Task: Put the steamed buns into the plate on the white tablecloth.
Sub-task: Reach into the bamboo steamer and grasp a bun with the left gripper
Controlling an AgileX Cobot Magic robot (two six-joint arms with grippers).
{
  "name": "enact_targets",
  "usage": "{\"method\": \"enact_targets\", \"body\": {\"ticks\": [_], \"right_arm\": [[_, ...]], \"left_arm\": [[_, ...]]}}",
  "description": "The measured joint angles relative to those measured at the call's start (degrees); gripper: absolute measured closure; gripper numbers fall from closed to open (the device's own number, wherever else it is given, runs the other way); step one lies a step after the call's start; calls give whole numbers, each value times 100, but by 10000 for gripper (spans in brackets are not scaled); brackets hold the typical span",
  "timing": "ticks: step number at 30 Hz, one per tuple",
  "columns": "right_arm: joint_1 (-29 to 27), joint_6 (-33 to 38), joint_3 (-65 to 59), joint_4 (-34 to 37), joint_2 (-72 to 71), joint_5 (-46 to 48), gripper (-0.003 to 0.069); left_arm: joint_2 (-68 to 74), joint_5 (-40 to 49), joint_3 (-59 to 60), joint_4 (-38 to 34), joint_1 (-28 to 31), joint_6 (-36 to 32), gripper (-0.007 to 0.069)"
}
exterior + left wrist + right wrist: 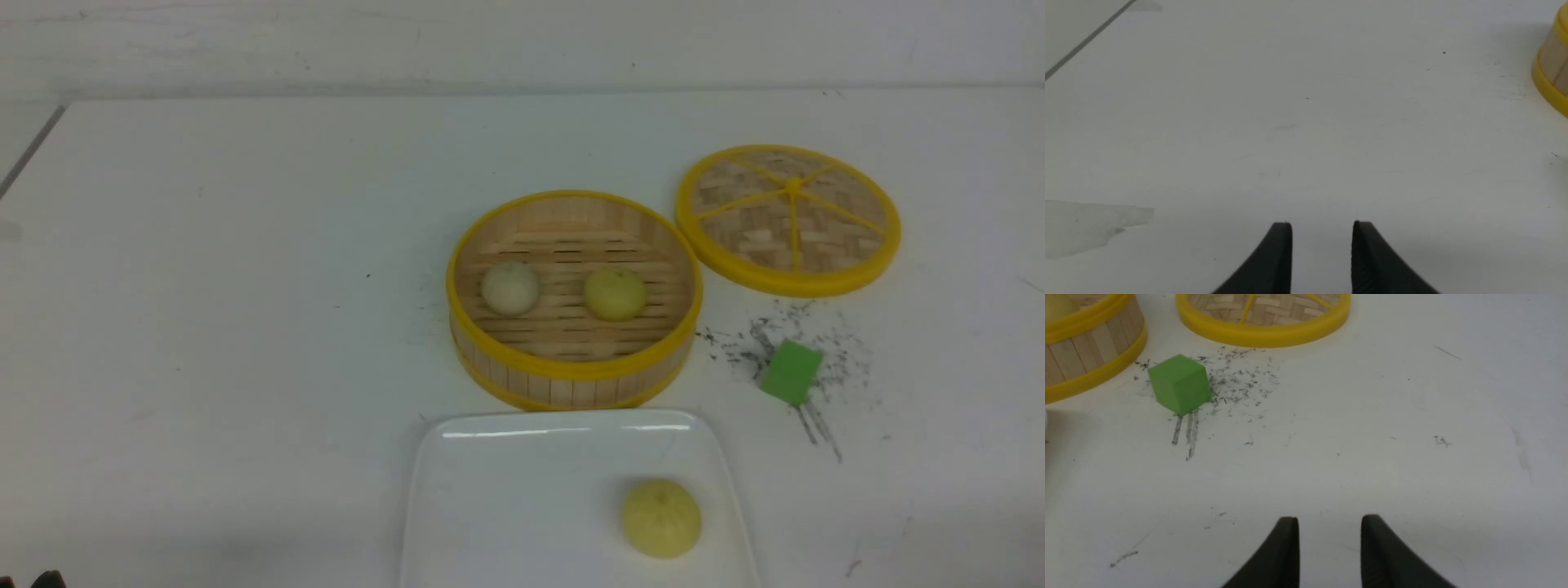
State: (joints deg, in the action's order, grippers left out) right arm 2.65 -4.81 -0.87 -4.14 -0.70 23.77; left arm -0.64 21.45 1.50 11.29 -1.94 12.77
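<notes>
White tablecloth point(245, 327), dark specks and smudges, pale wall point(522, 45) behind. Steamed buns: beige-white bun point(511, 288) and pale yellow bun point(615, 294) in steamer, second yellow bun point(662, 518) on plate. Handling, my guess: light, softish if real dough, firmer if a toy; could dent under a hard squeeze; domed top may slip out of a high pinch. Best hold: both sides, low around the widest part, gentle close, straight lift over the rim. Left gripper point(1322, 224) open, nothing between fingers; right gripper point(1329, 518) open too, also no load. Containers: bamboo steamer basket point(575, 371) uncovered, holds two buns, spaced apart on slats. White rounded-square plate point(514, 506) just on the near side of it, one bun toward its right side. Woven lid point(788, 282) off, lying beside steamer; green cube point(792, 372) outside both containers. Judged part done, two buns to go.
</notes>
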Motion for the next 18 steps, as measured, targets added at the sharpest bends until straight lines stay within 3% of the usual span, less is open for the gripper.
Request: {"method": "enact_targets", "body": {"ticks": [13,16,18], "right_arm": [[0,15,-4,26,0,-34,419],[0,-322,-11,713,0,-83,419],[0,-862,-26,1570,0,-105,419]], "left_arm": [[0,0,0,-150,0,203,384],[0,-21,0,-991,0,981,384],[0,-20,0,-2200,0,2059,384]]}}
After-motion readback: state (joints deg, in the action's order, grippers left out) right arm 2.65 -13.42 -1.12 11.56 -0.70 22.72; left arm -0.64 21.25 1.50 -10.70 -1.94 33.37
